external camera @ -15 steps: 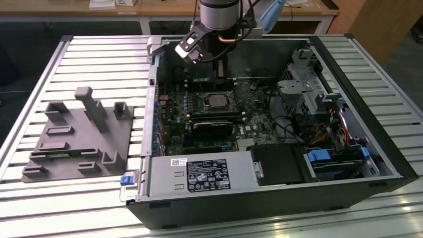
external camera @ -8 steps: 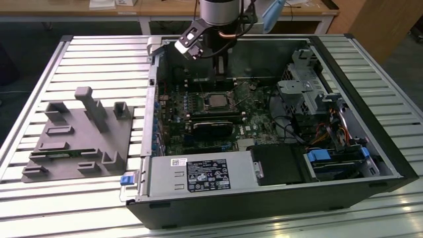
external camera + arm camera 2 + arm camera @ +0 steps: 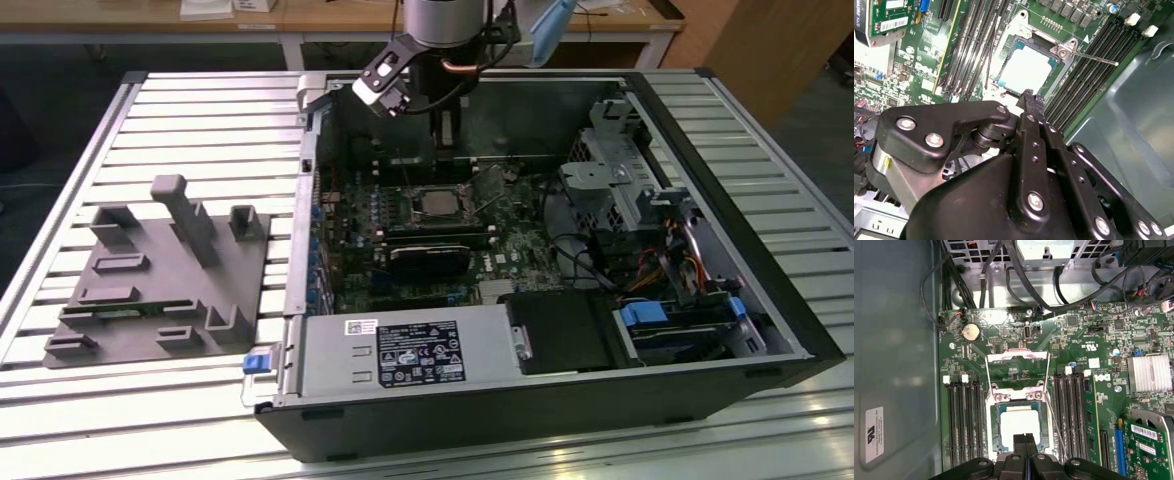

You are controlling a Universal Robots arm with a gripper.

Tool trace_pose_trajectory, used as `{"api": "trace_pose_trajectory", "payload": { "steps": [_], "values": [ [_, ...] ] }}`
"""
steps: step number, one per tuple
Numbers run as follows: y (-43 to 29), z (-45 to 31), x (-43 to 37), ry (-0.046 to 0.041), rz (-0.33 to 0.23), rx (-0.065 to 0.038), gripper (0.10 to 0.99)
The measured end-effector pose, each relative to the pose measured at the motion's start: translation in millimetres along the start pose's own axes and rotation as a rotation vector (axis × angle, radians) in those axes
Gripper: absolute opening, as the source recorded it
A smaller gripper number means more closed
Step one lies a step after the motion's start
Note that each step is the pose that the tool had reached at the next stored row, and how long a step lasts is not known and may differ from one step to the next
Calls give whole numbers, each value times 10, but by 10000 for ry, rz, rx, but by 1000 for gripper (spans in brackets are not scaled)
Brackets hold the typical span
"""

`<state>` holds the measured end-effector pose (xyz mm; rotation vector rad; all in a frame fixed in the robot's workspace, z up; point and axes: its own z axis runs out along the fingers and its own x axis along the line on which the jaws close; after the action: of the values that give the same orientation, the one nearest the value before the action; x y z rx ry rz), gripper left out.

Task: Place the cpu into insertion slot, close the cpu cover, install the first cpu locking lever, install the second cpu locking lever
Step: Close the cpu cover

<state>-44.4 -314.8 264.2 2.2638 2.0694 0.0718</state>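
cpu (image 3: 1021, 426): lying flat in the slot (image 3: 995, 432), metal top facing up, edges squared with the rim; square, so no long axis.
cover (image 3: 1016, 371): standing open, tipped back toward the coin battery (image 3: 970, 332).
lever (image 3: 1094, 57): sticking out free, slanting over the memory slots (image 3: 1114, 42).
jaws: pressing closed together, gripping nothing, hanging above the cpu.
case (image 3: 561, 400): sitting on the desk (image 3: 200, 110).

The silvery square cpu (image 3: 434, 203) lies flat in the silver-rimmed insertion slot (image 3: 995, 432), toward 12 o'clock on the green board in the exterior view, with the cpu cover (image 3: 1016, 356) swung open.
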Motion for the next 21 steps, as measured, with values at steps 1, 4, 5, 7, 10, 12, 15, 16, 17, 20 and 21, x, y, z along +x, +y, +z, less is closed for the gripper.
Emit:
{"api": "trace_pose_trajectory", "payload": {
  "steps": [1, 4, 5, 7, 10, 12, 15, 16, 17, 20, 21],
  "values": [
    [0, -1, 0, -2, 0, 1, 106],
    [8, -1, 0, -3, -1, 2, 106],
    [16, 0, 1, -3, 0, 2, 106],
    [39, 1, 3, -4, -1, 2, 106],
    [84, 6, 7, -3, 0, 2, 106],
    [113, 8, 10, -2, 0, 2, 106],
    [157, 12, 14, -2, 0, 1, 106],
    [171, 13, 15, -2, 0, 1, 106],
    [187, 14, 17, -2, 0, 1, 106],
    [233, 18, 21, -3, 0, 2, 106],
    [248, 20, 22, -2, 0, 1, 106]
  ]
}}
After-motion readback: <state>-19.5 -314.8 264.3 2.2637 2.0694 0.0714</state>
